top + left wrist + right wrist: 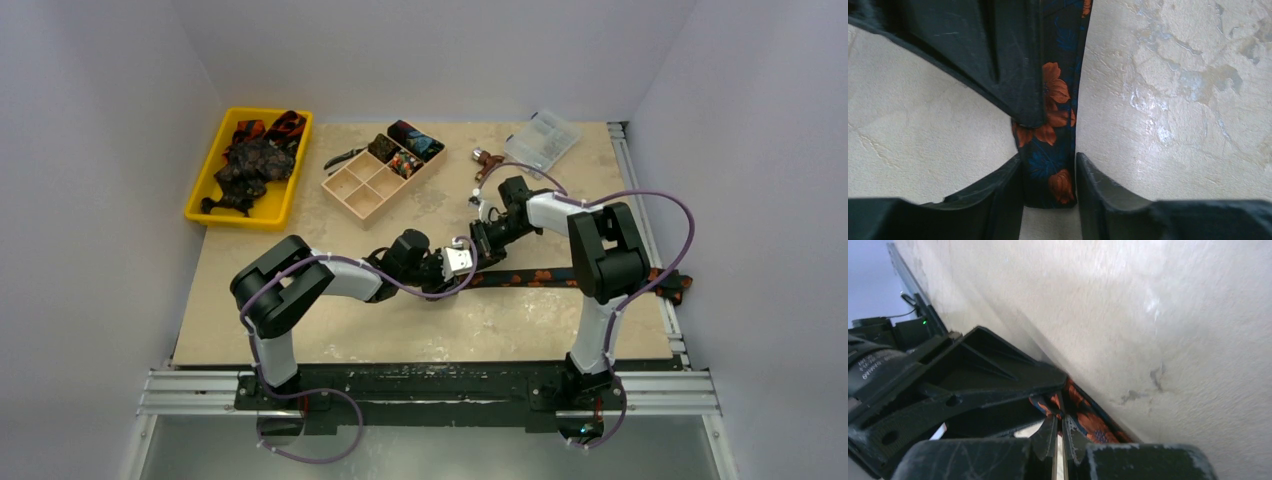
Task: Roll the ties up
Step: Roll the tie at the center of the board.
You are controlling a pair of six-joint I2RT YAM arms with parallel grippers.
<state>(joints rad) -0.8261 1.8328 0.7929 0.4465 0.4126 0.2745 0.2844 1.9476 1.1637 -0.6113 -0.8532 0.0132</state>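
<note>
A dark tie (pixel 540 276) with orange flowers lies flat across the table, running from the middle to the right edge. In the left wrist view my left gripper (pixel 1048 185) straddles the narrow end of the tie (pixel 1058 95), with both fingers against its edges. My right gripper (pixel 1060 422) is shut, and a small fold of the tie (pixel 1088 420) is pinched at its tips just beyond the left one. In the top view the left gripper (pixel 466 263) and the right gripper (pixel 479 240) meet over that end. More ties (pixel 255 160) lie heaped in a yellow bin (pixel 205 192).
A beige compartment tray (pixel 360 195) at the back holds rolled ties (pixel 410 145). Pliers (pixel 345 157), a red-handled tool (pixel 487 160) and a clear plastic box (pixel 543 140) lie along the back. The tie's wide end (pixel 680 285) hangs over the right rail.
</note>
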